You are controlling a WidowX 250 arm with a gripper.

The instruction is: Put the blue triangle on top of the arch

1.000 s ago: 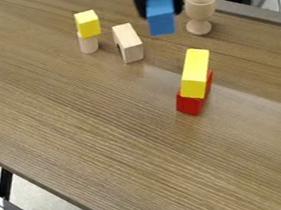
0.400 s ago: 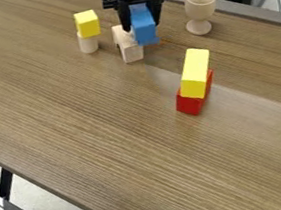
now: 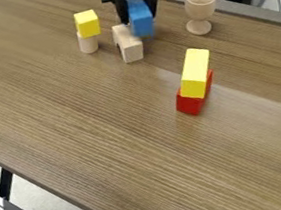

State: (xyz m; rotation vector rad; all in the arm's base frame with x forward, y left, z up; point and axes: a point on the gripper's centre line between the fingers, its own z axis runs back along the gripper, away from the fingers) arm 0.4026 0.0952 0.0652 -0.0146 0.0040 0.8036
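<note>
Placement on the arch, status. By our reading the first half is done: the hand (image 3: 137, 15) is closed on the blue triangle (image 3: 141, 17), one finger to either side of it, near the far edge of the desk (image 3: 77, 112). We see the piece as a long blue block; its triangular profile does not show from our slant.

The arch (image 3: 130, 46), pale wood, rests on the desk, with nothing seated on it that we can make out. The blue piece lies just beside and partly over its right-hand edge in our view. Height is hard to judge from here; we would say the piece hangs a little above the desk, though we cannot tell whether it touches the arch.

Left to do, as we judge it: bring the piece fully over the arch, line up the two lengths, lower, let go, back away. Sideways offset looks like the main fault to correct; released here, the piece would likely slip down the arch's side or knock it askew.

Neighbours: a yellow cube (image 3: 88, 23) on a wooden cylinder (image 3: 88, 43) sits near on the other side, so we would want a modest correction, no overshoot.
</note>
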